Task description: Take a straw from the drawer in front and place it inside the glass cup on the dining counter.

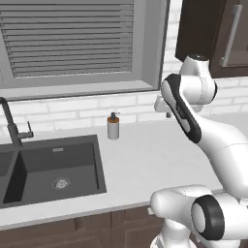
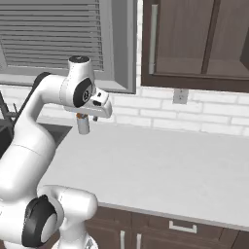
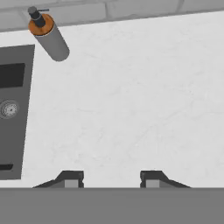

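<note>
Hovering over white countertop (image 3: 144, 96), fingers (image 3: 111, 178) parted and seemingly empty, soap dispenser (image 3: 47, 34) well apart

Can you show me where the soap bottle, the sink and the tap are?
soap bottle (image 1: 113, 127): left base view, on its grey body.
sink (image 1: 53, 167): left base view, on the basin floor.
tap (image 1: 10, 123): left base view, on its upright black neck.

Bright, even rendered light; soft faint shadows, slightly coarse, no glare

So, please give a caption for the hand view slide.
Open tool poised above the white countertop, soap dispenser and dark sink alongside.
</note>
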Controlling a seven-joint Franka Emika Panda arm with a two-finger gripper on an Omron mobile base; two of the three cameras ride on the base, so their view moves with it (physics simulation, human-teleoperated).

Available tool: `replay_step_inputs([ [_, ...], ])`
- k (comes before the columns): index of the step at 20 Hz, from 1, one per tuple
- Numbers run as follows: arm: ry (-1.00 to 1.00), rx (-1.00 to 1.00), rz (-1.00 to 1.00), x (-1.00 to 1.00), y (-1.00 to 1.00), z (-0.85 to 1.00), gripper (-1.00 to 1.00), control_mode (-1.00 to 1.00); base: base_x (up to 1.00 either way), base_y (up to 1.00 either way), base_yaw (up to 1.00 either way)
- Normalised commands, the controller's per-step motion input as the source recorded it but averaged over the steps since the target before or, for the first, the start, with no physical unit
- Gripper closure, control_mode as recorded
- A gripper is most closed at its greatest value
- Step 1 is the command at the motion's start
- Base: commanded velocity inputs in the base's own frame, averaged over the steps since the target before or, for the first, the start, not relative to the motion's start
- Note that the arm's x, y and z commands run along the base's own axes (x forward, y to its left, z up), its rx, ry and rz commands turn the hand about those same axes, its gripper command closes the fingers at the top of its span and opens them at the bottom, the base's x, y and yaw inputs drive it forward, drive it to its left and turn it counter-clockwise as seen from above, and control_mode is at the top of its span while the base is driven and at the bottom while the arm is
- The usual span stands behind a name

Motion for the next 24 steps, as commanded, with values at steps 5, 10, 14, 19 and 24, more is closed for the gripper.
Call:
replay_step_inputs([
  [5,-0.02,0.0,0.0,-0.02,0.0,0.0,-1.0,1.0,-0.31,0.0,-0.04],
  [10,0.0,0.0,0.0,0.0,0.0,0.0,-1.0,1.0,-0.71,0.12,-0.3],
  [14,0.0,0.0,0.0,0.0,0.0,0.0,-1.0,1.0,-0.46,0.31,-0.34],
  [19,0.0,0.0,0.0,0.0,0.0,0.0,-1.0,1.0,-0.21,0.56,-0.35],
  [24,0.0,0.0,0.0,0.0,0.0,0.0,-1.0,1.0,-0.1,0.79,-0.33],
])
